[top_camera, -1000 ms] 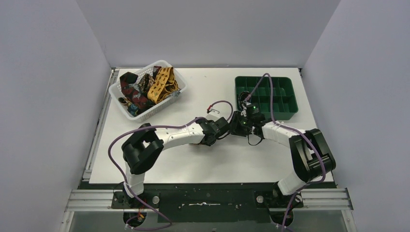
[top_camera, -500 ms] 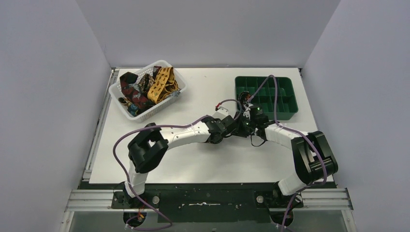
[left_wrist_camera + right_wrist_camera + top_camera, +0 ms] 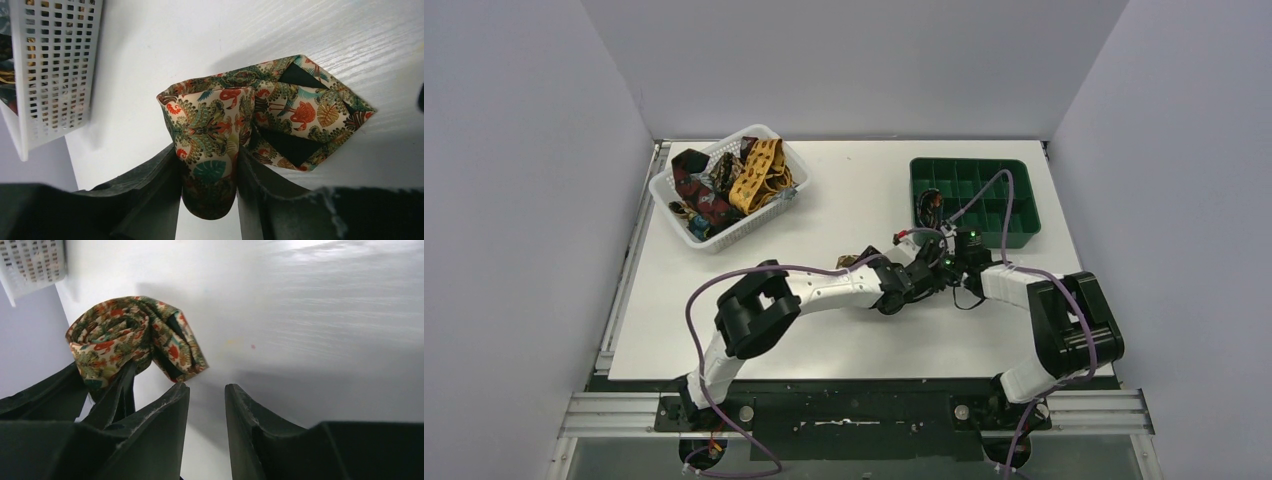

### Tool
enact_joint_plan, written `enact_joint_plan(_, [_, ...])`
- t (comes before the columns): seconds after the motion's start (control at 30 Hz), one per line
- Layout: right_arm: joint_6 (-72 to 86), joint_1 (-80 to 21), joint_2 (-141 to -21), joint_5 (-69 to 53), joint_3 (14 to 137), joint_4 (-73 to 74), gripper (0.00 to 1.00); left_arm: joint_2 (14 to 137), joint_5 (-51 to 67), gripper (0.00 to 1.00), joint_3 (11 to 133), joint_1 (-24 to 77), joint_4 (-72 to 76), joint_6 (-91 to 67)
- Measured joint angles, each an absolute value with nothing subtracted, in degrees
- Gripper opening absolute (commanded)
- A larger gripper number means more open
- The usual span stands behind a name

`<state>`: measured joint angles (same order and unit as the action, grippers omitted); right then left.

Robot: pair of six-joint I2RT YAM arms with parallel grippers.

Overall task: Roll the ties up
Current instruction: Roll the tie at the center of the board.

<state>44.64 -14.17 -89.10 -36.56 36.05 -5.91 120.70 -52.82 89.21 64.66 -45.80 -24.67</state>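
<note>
**Soft Roll, Pinched**

Grips the half-rolled patterned tie (image 3: pixel 280 112) with the left gripper (image 3: pixel 207 167), on the table (image 3: pixel 844 180). Holds the right gripper (image 3: pixel 207 390) beside it, jaws slightly apart, empty. Looks light, limp, slippery; best pinched across all layers. Farther back, more ties (image 3: pixel 724 185) heaped in the basket (image 3: pixel 760 129).

A robotics lab cell is showing itself; plain grey walls (image 3: pixel 524 200) are enclosing a white table (image 3: pixel 844 190); aluminium rails (image 3: pixel 614 412) are running along its near edge.
</note>
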Motion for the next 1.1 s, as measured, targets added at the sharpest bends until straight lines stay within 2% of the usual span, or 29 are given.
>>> enact_joint_plan(0.33, [45.04,-4.14,-81.69,-34.87,32.29,-3.31,0.38,123.92,-54.81,0.47,90.06,68.10,-46.11,-18.72])
enact_joint_plan(0.53, [42.48,-3.29,-81.69,-34.96,33.80,0.32,0.39,124.68,-51.40,0.62,90.80,68.97,-45.87,-15.46])
enact_joint_plan(0.63, [40.88,-2.59,-82.04,-35.46,34.63,2.57,0.41,124.68,-48.71,0.66,91.96,69.04,-46.13,-14.68])
enact_joint_plan(0.77, [38.96,-2.22,-82.72,-36.75,36.36,4.12,0.48,124.66,-46.19,0.73,96.55,69.01,-47.37,-15.03])
enact_joint_plan(0.9, [37.98,-2.20,-82.72,-39.83,36.86,3.53,0.58,123.42,-44.82,0.75,99.29,69.01,-47.35,-16.16])
enact_joint_plan(1.1, [37.78,-2.35,-82.72,-44.42,36.93,1.08,0.70,112.64,-40.62,0.76,93.19,68.14,-45.28,-19.55])
